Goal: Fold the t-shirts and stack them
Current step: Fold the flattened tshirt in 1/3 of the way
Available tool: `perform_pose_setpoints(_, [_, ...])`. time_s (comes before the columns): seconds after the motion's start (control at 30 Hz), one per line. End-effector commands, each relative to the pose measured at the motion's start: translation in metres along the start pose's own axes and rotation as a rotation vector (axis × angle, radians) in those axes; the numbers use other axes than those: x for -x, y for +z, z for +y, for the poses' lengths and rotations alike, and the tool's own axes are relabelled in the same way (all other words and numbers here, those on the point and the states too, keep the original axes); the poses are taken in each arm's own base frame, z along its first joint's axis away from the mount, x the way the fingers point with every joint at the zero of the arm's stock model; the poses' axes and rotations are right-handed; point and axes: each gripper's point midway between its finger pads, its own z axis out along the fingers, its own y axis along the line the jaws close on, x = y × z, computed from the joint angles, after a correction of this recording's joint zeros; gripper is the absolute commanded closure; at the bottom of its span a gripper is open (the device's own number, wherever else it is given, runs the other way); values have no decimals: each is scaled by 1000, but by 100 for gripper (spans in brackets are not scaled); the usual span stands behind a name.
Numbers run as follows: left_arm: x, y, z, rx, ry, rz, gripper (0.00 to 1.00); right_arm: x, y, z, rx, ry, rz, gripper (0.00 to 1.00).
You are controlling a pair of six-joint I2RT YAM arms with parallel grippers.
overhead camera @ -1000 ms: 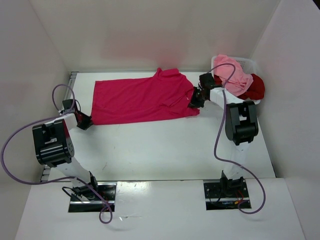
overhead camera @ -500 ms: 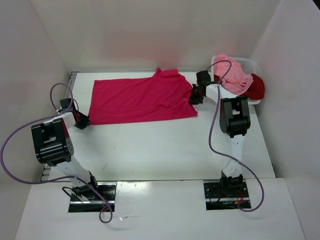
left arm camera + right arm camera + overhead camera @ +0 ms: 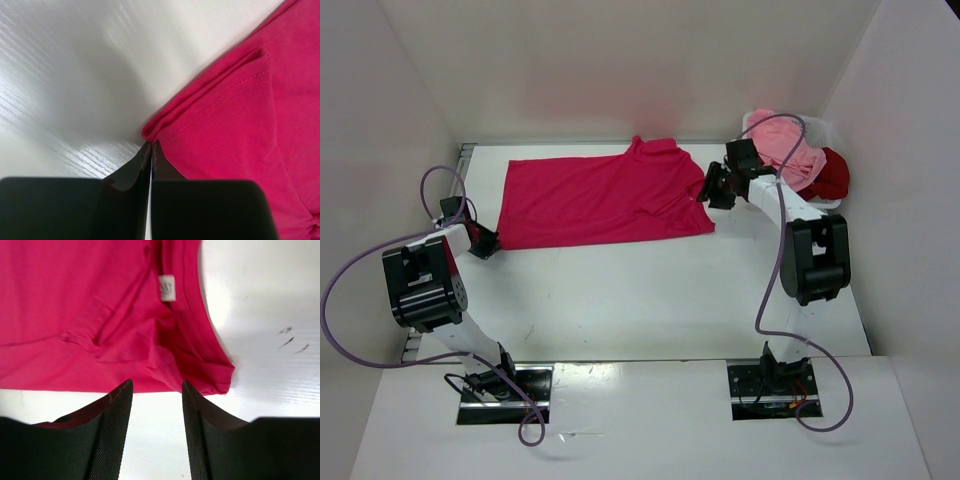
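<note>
R gripper (image 3: 154, 385): jaws are seen parted w/ nothing btw them. The tips are held just short of the right-hand edge of the crimson-pink shirt (image 3: 605, 198), and its neck label (image 3: 167, 288) is seen straight ahead in the wrist view. So the cloth lies directly in front of the tips, i.e. toward the left of the table, and only a short reach is judged to be needed for a new pinch.

L gripper (image 3: 151, 146): fingers are pressed flat together, tips touching the folded hem at the shirt's near-left corner. Whether any cloth is pinched there can't be told.

The shirt is spread flat on the far half of the table (image 3: 650, 290). Its long axis runs left-right, spanning from one gripper to the other. Each end is thus served by the arm on its own side: R arm is nearer the right edge, L arm the left corner.

Room for moving: a wide bare strip of table is left on the near side of the shirt, so a fold toward the bases is judged unobstructed. The far wall stands close behind the sleeve, so little room is offered that way.

The basket (image 3: 820, 125) sits just behind and right of the R arm. The light pink shirt (image 3: 782, 145) and dark red shirt (image 3: 830, 172) are heaped in it, not yet folded, w/ cloth hanging over the rim. Any swing of the R arm to the right could snag there
</note>
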Motion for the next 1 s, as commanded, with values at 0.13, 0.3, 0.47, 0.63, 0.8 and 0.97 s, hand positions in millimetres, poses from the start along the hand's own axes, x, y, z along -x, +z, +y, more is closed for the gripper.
perform_pose_setpoints(0.13, [12,-5,-6,-23,28,-25,100,-36,34,-22,-48,-1,111,60])
perform_pose_setpoints(0.3, [11,-4,-5,-23,28,-25,100,-29,48,-26,-75,7,95,82])
perform_pose_setpoints(0.47, [11,-4,-5,-23,28,-25,100,-8,50,-33,-139,-2,28,100])
perform_pose_setpoints(0.63, [20,-2,-6,-4,37,-47,100,5,49,-42,-207,-24,-9,100])
perform_pose_setpoints(0.8, [25,-4,-6,7,46,-56,100,-4,41,-39,-177,-33,8,54])
perform_pose_setpoints(0.97, [25,-5,-7,0,47,-64,100,-25,11,-37,-132,0,30,53])
